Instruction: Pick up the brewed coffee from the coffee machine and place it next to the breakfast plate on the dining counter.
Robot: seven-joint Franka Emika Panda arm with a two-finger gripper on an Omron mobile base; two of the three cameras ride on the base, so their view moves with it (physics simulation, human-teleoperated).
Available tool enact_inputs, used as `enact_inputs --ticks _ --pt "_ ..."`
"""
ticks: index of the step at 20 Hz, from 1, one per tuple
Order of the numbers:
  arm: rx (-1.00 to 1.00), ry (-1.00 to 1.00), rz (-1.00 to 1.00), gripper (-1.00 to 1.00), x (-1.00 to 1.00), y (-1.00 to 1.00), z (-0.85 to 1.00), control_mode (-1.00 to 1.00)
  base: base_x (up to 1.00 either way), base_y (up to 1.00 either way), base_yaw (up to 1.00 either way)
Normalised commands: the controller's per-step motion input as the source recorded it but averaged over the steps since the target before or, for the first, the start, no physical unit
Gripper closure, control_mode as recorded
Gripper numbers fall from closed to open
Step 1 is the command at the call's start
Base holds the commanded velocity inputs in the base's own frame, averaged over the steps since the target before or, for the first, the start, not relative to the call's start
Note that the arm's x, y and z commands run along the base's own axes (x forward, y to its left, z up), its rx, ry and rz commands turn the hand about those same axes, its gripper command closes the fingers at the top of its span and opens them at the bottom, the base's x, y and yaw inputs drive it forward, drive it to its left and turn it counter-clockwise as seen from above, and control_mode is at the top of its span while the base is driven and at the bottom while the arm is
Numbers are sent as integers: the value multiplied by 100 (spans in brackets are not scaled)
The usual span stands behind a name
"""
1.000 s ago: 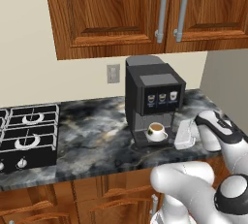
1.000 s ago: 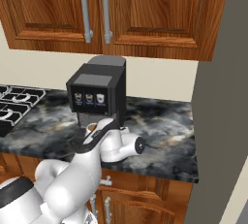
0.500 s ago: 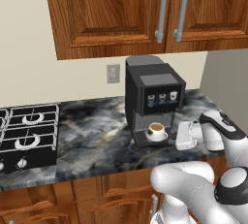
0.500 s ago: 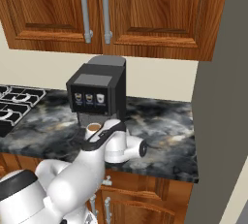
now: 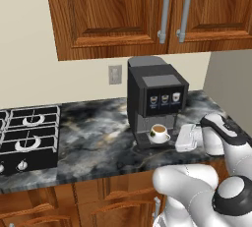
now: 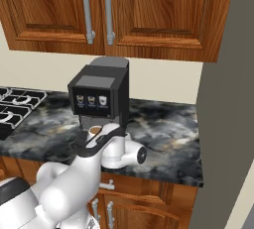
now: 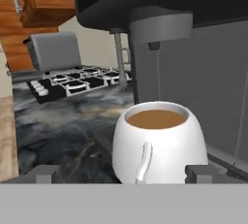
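The brewed coffee [image 5: 158, 132], a small white cup of brown liquid, stands on the drip tray of the black coffee machine [image 5: 155, 96] under its spout. My gripper [image 5: 177, 140] is just to the right of the cup at the same height, and it is open. In the hand view the cup [image 7: 157, 140] is close ahead with its handle turned toward me, and the two fingertips [image 7: 203, 172] stand wide to either side of it without touching. From the right base view my arm covers part of the cup [image 6: 95, 131] in front of the machine [image 6: 99, 96]. The breakfast plate and dining counter are out of view.
The machine sits on a dark marble worktop [image 5: 93, 132] with a black gas hob [image 5: 27, 135] at its left end. Wood wall cabinets [image 5: 147, 10] hang above. A tall grey panel [image 6: 228, 99] closes the worktop on the right.
The hand has slid a little left along the worktop, closer to the cup. Its fingers stay wide apart, and the cup has not moved.
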Motion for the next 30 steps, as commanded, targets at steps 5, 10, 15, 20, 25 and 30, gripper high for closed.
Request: enact_inputs --ticks 5,10,15,20,25,30 --pt "0 0 -9 -100 24 0 -1 -100 0 0 0" --pt "0 0 -2 -100 12 3 -20 -100 0 0 0" --pt "0 0 0 -100 2 9 -24 -100 0 0 0" --pt "0 0 0 -100 15 10 -8 -100 0 0 0" --pt "0 0 -1 100 15 17 0 -100 0 0 0" --pt "0 0 0 100 10 3 -3 -100 0 0 0"
